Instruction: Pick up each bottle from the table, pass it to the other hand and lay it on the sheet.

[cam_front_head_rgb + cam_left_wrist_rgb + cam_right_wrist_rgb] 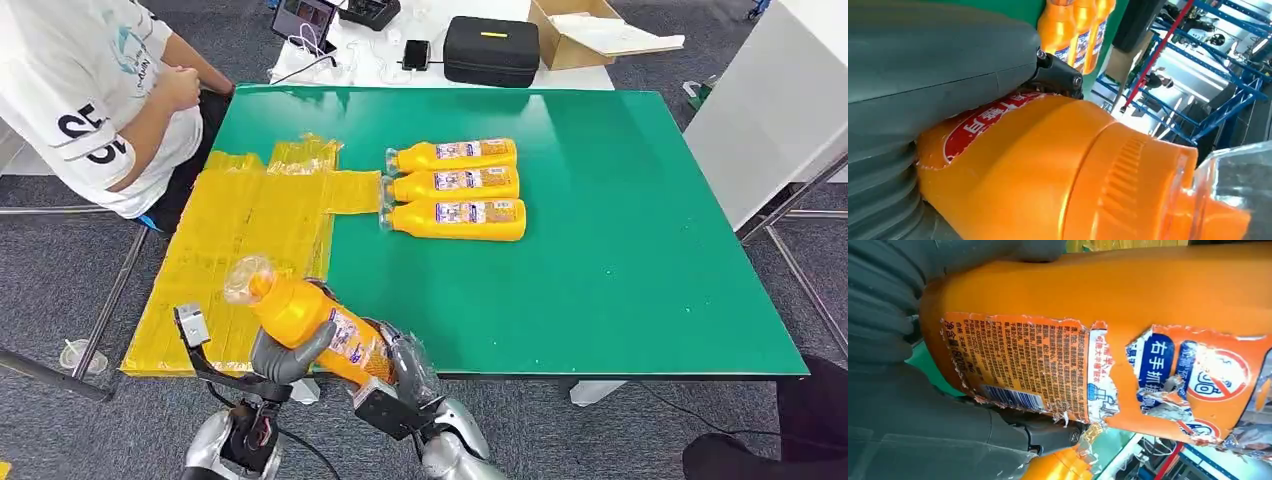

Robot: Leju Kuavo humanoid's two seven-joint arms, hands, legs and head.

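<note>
Handover is happening: both hands, left hand [285,352] and right hand [405,372], are gripping the orange bottle [310,320]; right fingers should be releasing only once left fingers are holding firmly.

The held bottle [318,330] partly hides the right hand's [405,365] fingers.

From here I see the held bottle [305,325] as smooth, glossy orange plastic with a ribbed collar and a clear plastic cap; its paper label [1058,375] is torn and peeling at the edges. The left hand [285,355] has a matt grey, ribbed cover, and the right hand [405,375] looks the same. The table [640,250] top is smooth green with a soft sheen. Along its left edge the sheet [240,250] is crinkly, shiny yellow film. Three bottles [455,188] near the middle gleam likewise.
</note>
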